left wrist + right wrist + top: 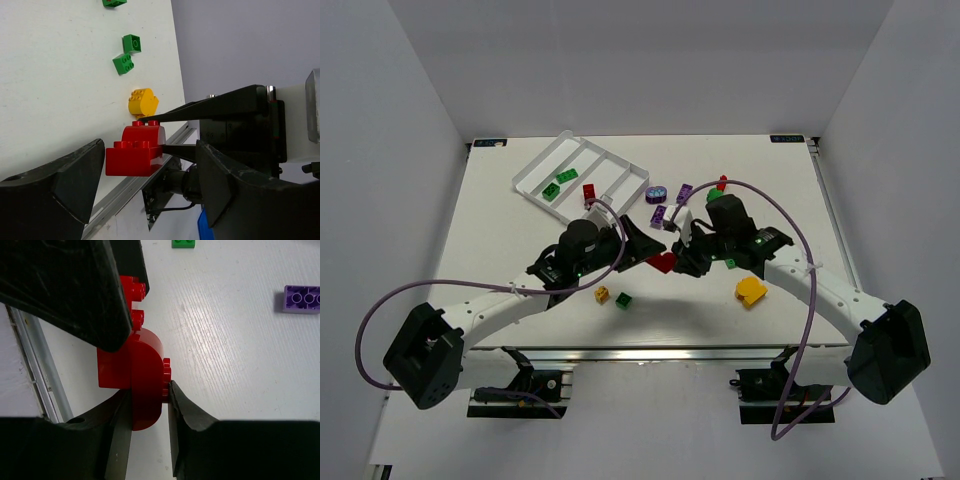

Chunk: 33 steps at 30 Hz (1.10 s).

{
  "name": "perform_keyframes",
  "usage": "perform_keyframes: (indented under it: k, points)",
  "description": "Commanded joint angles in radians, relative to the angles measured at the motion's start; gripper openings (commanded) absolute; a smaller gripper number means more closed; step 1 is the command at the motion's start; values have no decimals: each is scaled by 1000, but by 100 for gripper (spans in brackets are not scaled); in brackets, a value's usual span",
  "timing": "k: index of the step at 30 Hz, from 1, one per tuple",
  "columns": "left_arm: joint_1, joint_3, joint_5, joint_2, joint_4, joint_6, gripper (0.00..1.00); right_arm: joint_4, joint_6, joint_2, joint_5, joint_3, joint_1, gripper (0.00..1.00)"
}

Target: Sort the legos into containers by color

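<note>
The right pincer (pixel 149 392) clamps the red brick (pixel 145 360) over the bench (pixel 500 240); the left pincer (pixel 150 165) stands apart around it; an early release could drop it, well short of the tray (pixel 532 178) at eleven o'clock

red brick (pixel 142 375) partly behind a finger (pixel 65 285), purple brick (pixel 301 299) cut by right edge, green brick (pixel 183 243) by top edge
</note>
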Motion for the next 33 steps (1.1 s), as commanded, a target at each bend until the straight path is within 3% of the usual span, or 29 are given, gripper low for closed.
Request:
perform_keyframes:
  k: [1,5,15,18,19,23,33]
  points:
    - [-12,26,9,-8,34,-1,81,41,27,-31,-19,40,-17,0]
    - [-17,-5,3,-28,37,-9,80,42,38,-34,-38,40,-35,0]
    - [-17,14,26,26,63,-17,64,36,29,-60,-58,34,-37,0]
    - [-20,26,40,43,68,-13,51,36,31,-67,-58,28,-38,0]
    - [-20,31,45,47,63,-12,39,38,32,-69,-56,26,-40,0]
    - [-20,34,63,57,55,-4,16,51,60,-69,-59,17,-72,0]
    - [-6,49,5,-6,-149,102,10,117,139,-35,-81,16,-193,0]
